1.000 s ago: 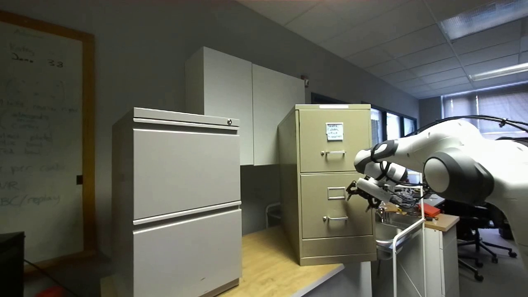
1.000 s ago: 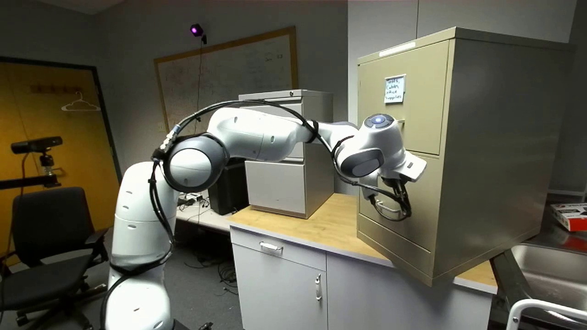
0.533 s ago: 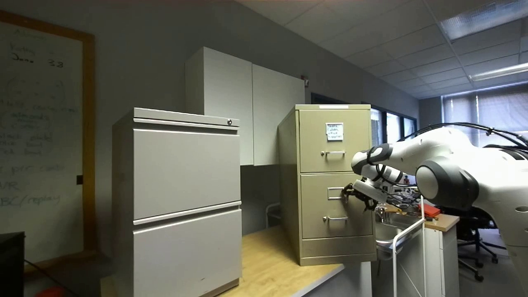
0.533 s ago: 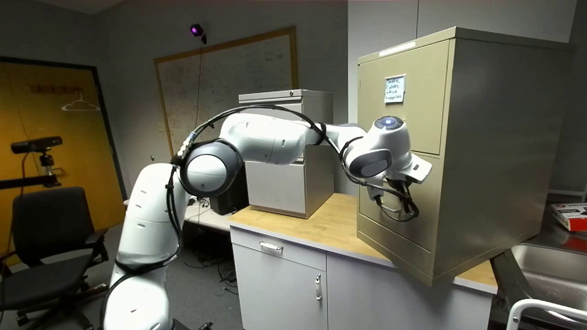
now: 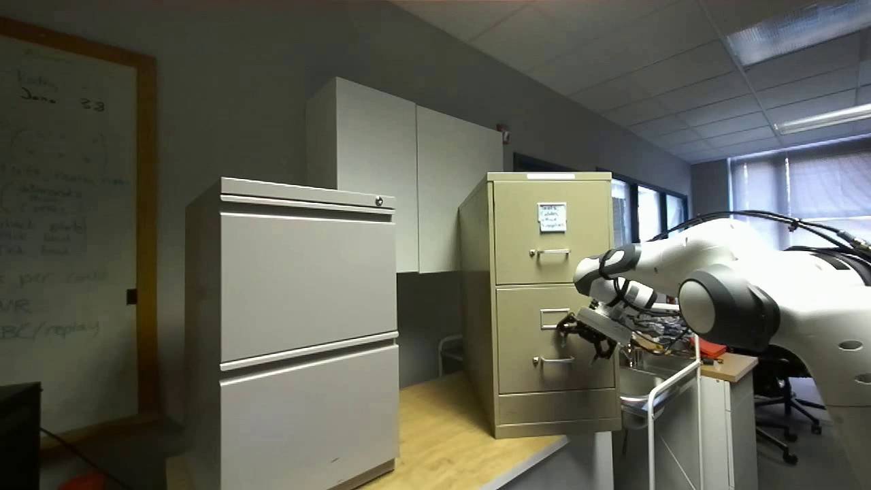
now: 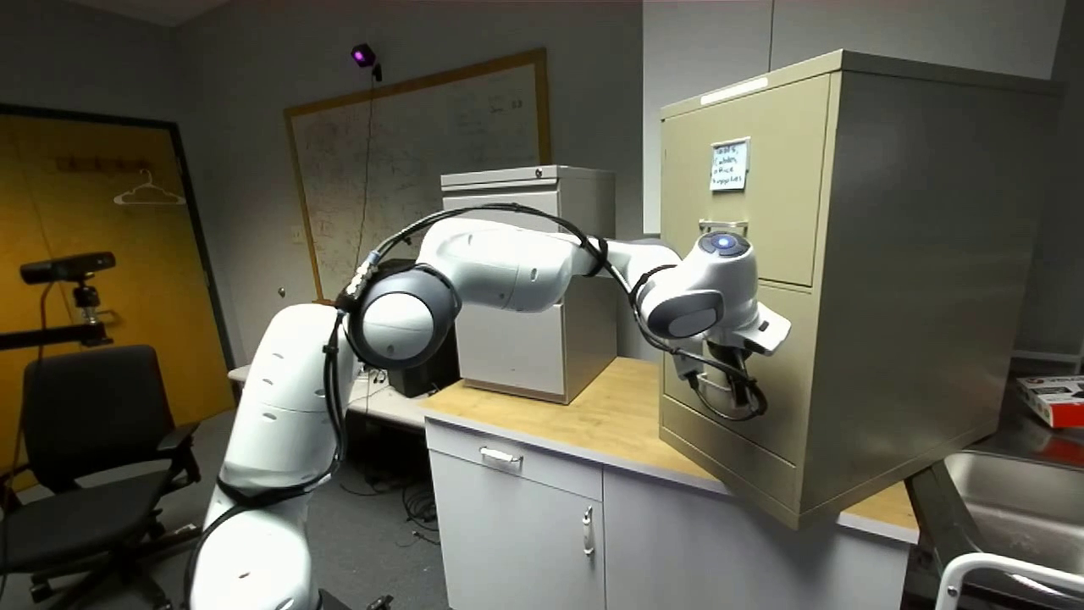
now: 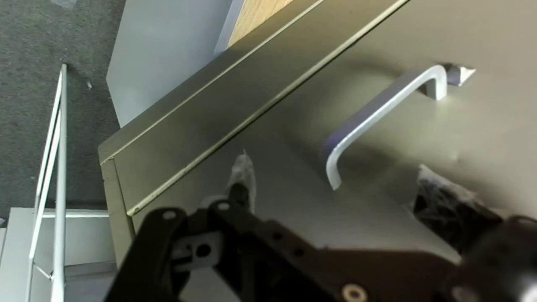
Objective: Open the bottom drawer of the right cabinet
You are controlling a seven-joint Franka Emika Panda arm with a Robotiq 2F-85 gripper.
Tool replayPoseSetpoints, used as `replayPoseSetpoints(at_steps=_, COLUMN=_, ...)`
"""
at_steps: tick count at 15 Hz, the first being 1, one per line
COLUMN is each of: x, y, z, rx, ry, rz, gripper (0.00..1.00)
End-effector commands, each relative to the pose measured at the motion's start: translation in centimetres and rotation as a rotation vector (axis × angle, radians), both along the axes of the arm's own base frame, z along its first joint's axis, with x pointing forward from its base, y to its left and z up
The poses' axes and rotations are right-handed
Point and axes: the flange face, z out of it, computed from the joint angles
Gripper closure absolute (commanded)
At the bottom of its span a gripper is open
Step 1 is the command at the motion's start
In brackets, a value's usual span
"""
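Note:
The right cabinet, tall and beige, shows in both exterior views (image 5: 476, 299) (image 6: 923, 280). Its bottom drawer (image 5: 520, 340) is shut flush, with a plain front that also shows in the wrist view (image 7: 277, 176). Its small silver pull (image 5: 556, 360) crosses the wrist view's upper right (image 7: 377, 115). My gripper (image 5: 580, 340) is open and empty in front of the drawer, near the pull's height or a little above. In the wrist view the fingers (image 7: 243, 176) stand wide apart, with the pull's near end between and beyond them. In an exterior view my hand (image 6: 711, 288) hides most of the fingers.
A pale grey two-drawer cabinet (image 5: 306, 286) stands beside it on the wooden counter (image 5: 435, 429). A white metal rail (image 7: 61, 167) and a sink (image 6: 1016, 508) lie on the beige cabinet's other side. Black cables (image 6: 677, 343) hang along my arm and hand.
My gripper has moved closer to the bottom drawer's front and then lower, toward the pull. The arm has reached forward. The drawer and cabinets have not moved.

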Motion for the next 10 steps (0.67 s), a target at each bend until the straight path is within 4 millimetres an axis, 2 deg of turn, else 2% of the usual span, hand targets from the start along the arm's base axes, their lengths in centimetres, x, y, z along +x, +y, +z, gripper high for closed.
replayPoseSetpoints(at_steps=1, x=0.9, y=-0.8, z=-1.9, rx=0.040, ry=-0.011, rz=-0.049, gripper=0.00)
replayPoseSetpoints(at_steps=7, x=1.7, y=-0.6, z=-2.2, rx=0.006, ry=0.009, rz=-0.051, gripper=0.00)
replayPoseSetpoints(at_steps=10, x=1.7, y=-0.2, z=-3.8, rx=-0.011, ry=0.045, rz=-0.049, gripper=0.00)
